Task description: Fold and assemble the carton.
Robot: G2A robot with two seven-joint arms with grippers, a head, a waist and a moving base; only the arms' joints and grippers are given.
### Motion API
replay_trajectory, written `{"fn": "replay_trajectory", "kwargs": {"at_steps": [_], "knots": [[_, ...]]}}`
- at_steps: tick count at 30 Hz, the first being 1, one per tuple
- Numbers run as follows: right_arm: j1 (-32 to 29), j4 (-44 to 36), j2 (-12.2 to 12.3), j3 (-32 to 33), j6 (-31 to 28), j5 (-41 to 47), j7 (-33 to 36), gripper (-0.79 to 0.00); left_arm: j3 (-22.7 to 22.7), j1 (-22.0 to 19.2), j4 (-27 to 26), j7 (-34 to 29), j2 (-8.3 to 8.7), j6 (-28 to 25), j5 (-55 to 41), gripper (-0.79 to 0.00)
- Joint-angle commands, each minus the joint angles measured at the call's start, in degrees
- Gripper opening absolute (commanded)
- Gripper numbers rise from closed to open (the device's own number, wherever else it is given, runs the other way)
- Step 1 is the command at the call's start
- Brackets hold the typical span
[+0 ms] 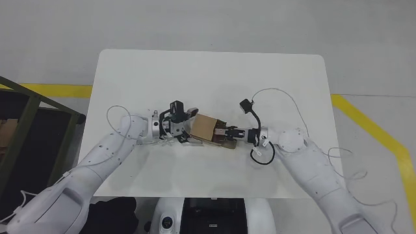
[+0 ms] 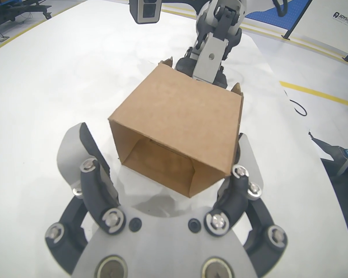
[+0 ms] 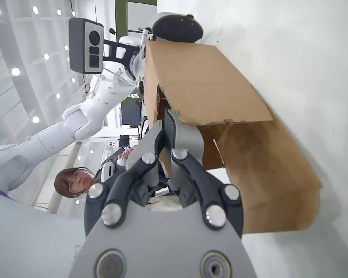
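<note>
The brown carton (image 1: pixel 205 129) lies on its side on the white table (image 1: pixel 208 71) as an open square tube (image 2: pixel 177 117), between my two grippers. My left gripper (image 2: pixel 162 134) is open, with its fingers (image 2: pixel 87 151) spread on either side of the tube's near open end; one finger rests against a carton corner and the other stands apart. At the opposite end my right gripper (image 3: pixel 164 125) is shut on the edge of a carton wall (image 3: pixel 208 88), and it is also seen across the box (image 2: pixel 211 59). A loose flap (image 3: pixel 264 175) hangs from that end onto the table.
A thin cable (image 1: pixel 286 104) loops over the table by the right arm, and a black one (image 1: pixel 260 156) curls beside its wrist. A dark green frame (image 1: pixel 19 123) stands off the table's left side. Yellow floor tape (image 1: pixel 364 120) runs past the right edge.
</note>
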Motion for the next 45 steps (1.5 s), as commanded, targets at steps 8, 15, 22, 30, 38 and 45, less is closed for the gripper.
{"fn": "replay_trajectory", "kwargs": {"at_steps": [8,15,22,30,38,45], "knots": [[3.4,4.1,-1.8,-3.0,1.1,1.5,-2.4,-0.785,0.3,0.3,-1.1,-0.6,-0.12,-0.4,0.8,-0.003],[8.1,10.7,-3.6,-5.3,-2.6,5.1,1.2,-0.785,0.2,0.7,-1.3,-0.5,-0.03,-0.6,1.2,0.0],[12.0,18.0,-5.7,-7.8,-4.6,10.2,7.5,-0.785,-0.2,0.9,-1.0,-0.2,0.18,-0.9,1.5,0.0],[15.9,24.3,-8.4,-10.3,-0.9,13.3,9.3,-0.785,-0.1,0.8,-1.6,-0.6,0.05,-0.7,1.8,0.0],[16.7,25.5,-9.2,-10.8,-1.6,14.0,9.3,-0.785,-0.3,0.9,-1.7,-0.6,0.07,-0.5,1.8,-0.003],[16.0,24.6,-9.2,-10.7,-1.2,14.2,8.8,-0.785,-0.6,1.0,-1.7,-0.6,0.07,-0.3,1.6,-0.015]]}}
